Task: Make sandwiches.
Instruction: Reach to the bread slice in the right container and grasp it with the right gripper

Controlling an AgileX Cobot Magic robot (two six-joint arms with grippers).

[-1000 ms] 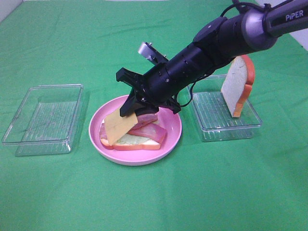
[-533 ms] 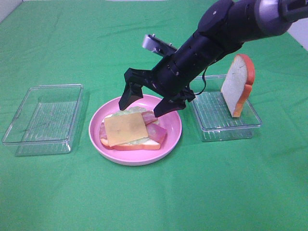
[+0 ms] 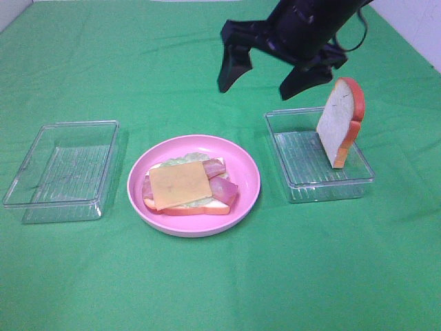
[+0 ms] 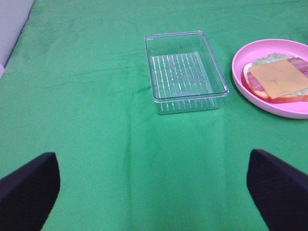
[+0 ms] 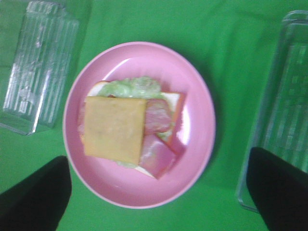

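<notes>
An open-faced sandwich (image 3: 185, 187) lies on the round pink plate (image 3: 244, 195): a bread slice, lettuce, bacon strips and a yellow cheese slice (image 3: 178, 183) on top. It also shows in the right wrist view (image 5: 127, 128) and the left wrist view (image 4: 278, 80). A second bread slice (image 3: 340, 122) leans upright in the right clear tray (image 3: 319, 185). My right gripper (image 3: 265, 74) is open and empty, raised high above the far side of the plate. My left gripper (image 4: 154, 192) is open and empty over bare cloth, out of the exterior view.
An empty clear tray (image 3: 63, 169) stands left of the plate and shows in the left wrist view (image 4: 184, 70). A green cloth (image 3: 220, 283) covers the table. A pale edge shows at the far left corner (image 4: 12, 24).
My right gripper let go of the cheese slice onto the sandwich, opened, then rose up and back toward the right. The cheese now lies flat on top.
</notes>
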